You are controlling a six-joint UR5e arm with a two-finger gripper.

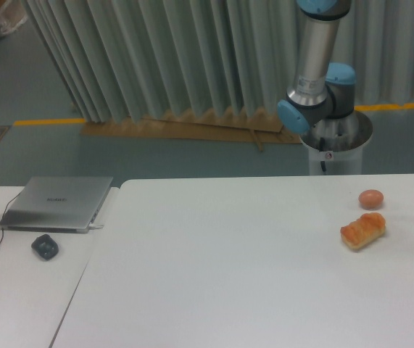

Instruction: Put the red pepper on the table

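The red pepper is out of view. The large white table (228, 275) fills the lower frame. On its right side lie an orange-brown bread roll (362, 231) and a small tan-pink egg-like ball (370, 199). Only the arm's base and lower links (315, 87) show behind the table at the upper right. The gripper has left the frame past the right edge, so nothing shows of its fingers or of anything it may hold.
A narrower white desk (18, 290) on the left carries a grey laptop (57, 203), a dark mouse-like lump (45, 246) and a black cable. The robot's white pedestal (336, 145) stands behind the table. Pleated curtains hang at the back.
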